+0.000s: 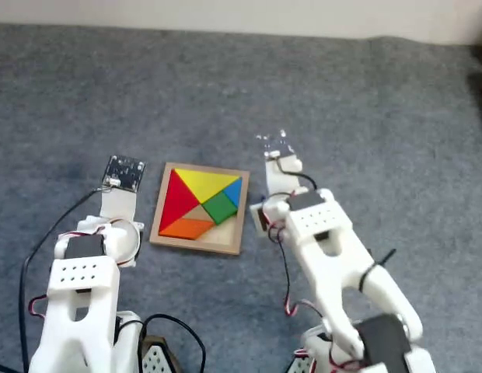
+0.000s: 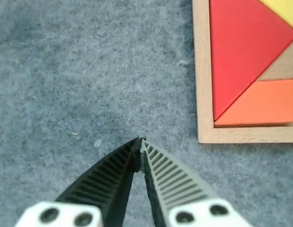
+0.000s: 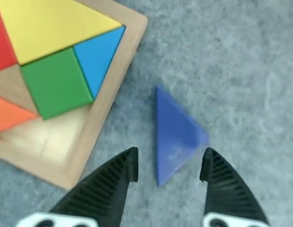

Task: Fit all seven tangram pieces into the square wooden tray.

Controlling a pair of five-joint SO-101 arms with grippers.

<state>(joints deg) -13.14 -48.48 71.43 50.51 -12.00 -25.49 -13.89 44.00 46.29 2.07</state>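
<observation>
Right claw released, astride the blue triangle beside the tray, long edge along the reach line. Left claw clenched, beside the tray.

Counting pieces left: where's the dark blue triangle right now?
Right wrist view: the dark blue triangular tangram piece lies on the grey carpet just outside the square wooden tray, between the open fingers of the right hand.

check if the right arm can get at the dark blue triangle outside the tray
Probably yes: the right gripper is open and straddles the blue triangle, which lies flat on the carpet beside the tray, with nothing in the way.
</observation>
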